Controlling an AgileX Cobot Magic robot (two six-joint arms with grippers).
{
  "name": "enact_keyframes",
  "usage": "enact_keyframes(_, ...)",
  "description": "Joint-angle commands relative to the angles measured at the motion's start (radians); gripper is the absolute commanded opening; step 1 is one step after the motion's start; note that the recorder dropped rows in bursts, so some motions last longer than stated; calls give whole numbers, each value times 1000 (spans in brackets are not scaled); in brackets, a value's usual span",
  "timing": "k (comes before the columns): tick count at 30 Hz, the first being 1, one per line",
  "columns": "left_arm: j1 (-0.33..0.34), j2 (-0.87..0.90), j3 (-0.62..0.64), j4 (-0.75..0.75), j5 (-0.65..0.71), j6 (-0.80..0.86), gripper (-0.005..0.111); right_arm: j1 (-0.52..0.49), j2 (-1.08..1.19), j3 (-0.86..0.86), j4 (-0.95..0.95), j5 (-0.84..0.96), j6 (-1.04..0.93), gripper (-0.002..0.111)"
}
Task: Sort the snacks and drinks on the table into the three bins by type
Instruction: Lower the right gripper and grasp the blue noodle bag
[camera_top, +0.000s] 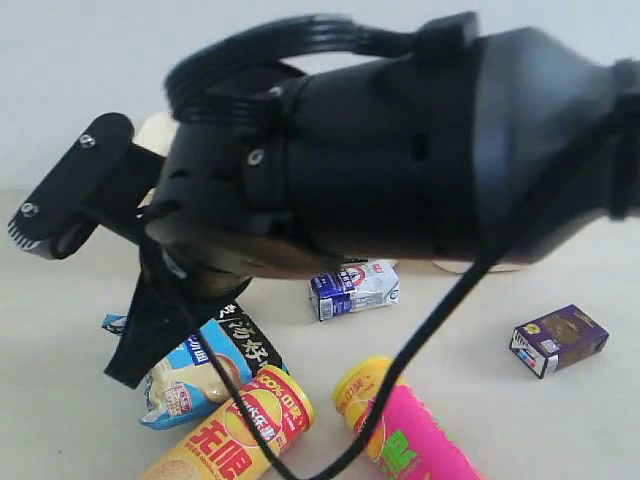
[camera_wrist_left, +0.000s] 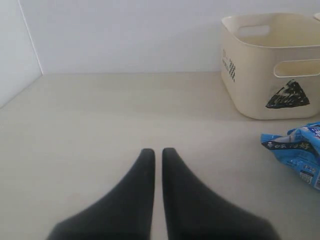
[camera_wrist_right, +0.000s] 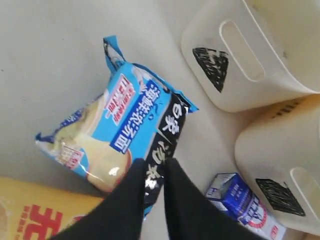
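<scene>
In the right wrist view my right gripper (camera_wrist_right: 156, 162) hangs over the black-lettered band of the blue packet (camera_wrist_right: 115, 130). Its jaws are a narrow gap apart, and the band shows through the gap. The fingers do not touch it. The packet (camera_top: 190, 370) lies flat beside the yellow-red tube (camera_top: 235, 435) and the pink tube (camera_top: 415, 440). The blue-and-white carton (camera_top: 355, 290) and the purple carton (camera_top: 558, 340) lie further off. The triangle bin (camera_wrist_right: 250, 65) and the square bin (camera_wrist_right: 280, 160) stand close by. My left gripper (camera_wrist_left: 158, 150) is shut over bare table.
A big black arm (camera_top: 400, 150) with its cable fills the upper exterior view and hides the bins there. In the left wrist view the triangle bin (camera_wrist_left: 270, 60) stands by the back wall, with the blue packet's end (camera_wrist_left: 300, 150) in front of it.
</scene>
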Motion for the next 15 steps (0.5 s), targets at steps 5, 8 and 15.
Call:
enact_keyframes(5, 0, -4, 4, -4, -3, -6, 4, 14, 113, -65, 130, -67, 10, 87)
enact_keyframes(8, 0, -4, 4, -4, -1, -6, 4, 14, 152, -65, 137, -103, 13, 93)
enact_keyframes(15, 0, -4, 4, -4, -1, -6, 4, 14, 226, -92, 139, -157, 65, 93)
